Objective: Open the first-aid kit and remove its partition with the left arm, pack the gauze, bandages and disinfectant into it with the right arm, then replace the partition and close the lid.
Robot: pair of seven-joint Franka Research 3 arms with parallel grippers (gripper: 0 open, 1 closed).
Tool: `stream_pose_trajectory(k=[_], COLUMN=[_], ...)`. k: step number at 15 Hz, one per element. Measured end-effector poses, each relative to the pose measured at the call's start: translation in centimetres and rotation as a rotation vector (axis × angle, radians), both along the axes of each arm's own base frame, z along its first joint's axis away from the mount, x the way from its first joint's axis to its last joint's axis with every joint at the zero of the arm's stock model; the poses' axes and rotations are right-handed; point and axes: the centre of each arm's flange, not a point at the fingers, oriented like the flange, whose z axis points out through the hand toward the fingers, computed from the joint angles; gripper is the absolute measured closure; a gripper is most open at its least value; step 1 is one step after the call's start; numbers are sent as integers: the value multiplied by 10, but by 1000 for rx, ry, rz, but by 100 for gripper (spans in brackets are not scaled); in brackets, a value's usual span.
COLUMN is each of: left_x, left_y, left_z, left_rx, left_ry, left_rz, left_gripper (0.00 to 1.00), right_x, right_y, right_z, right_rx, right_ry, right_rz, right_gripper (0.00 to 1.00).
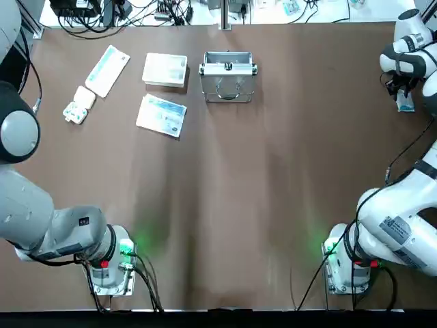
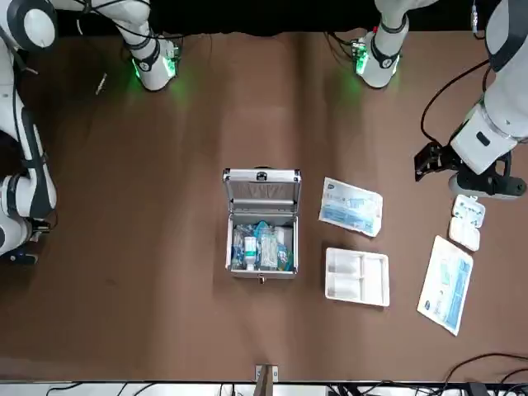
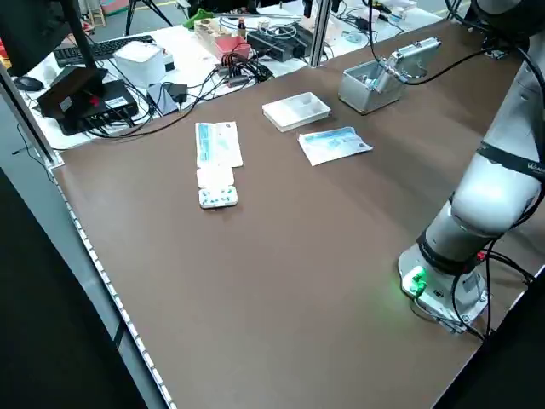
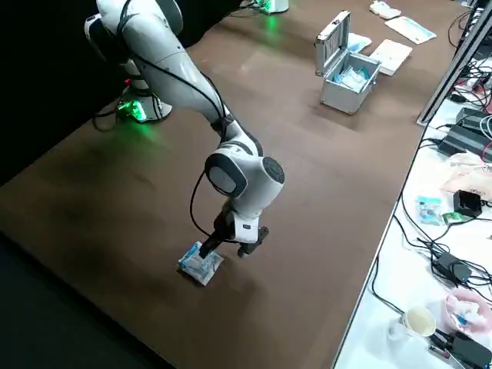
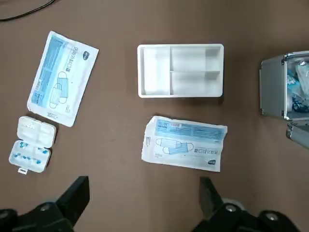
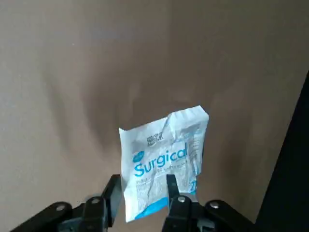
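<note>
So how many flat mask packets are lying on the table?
2: one mask packet beside the white tray, another farther out by the pill box. None looks hidden.

The only word that reads clearly is "Surgical", in blue letters on a white packet [image 6: 161, 162] in the right wrist view, with a small code square printed above it and finer lines below, too small to read. The two white-and-blue printed packets [image 5: 185, 149] [image 5: 60, 77] on the desk carry mask drawings and small print that cannot be made out.
</note>
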Motion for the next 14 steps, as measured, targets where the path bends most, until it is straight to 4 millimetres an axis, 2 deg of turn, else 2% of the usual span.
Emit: stream_pose_trajectory(k=[8, 12, 13, 14], left_x=[0, 0, 0, 0], left_y=[0, -1, -2, -3], left_z=[0, 0, 0, 0], left_rx=[0, -1, -1, -1], left_ry=[-2, -2, -2, -2], left_rz=[0, -2, -3, -5], left_gripper=[0, 0, 0, 0], right_x=[-4, -6, -6, -6], right_y=[-7, -10, -10, -10], right_z=[-7, -9, -9, -10], right_rx=[-13, -25, -25, -25], right_ry=[-8, -2, -1, -1], right_rz=[10, 14, 14, 13], right_gripper=[55, 59, 65, 66])
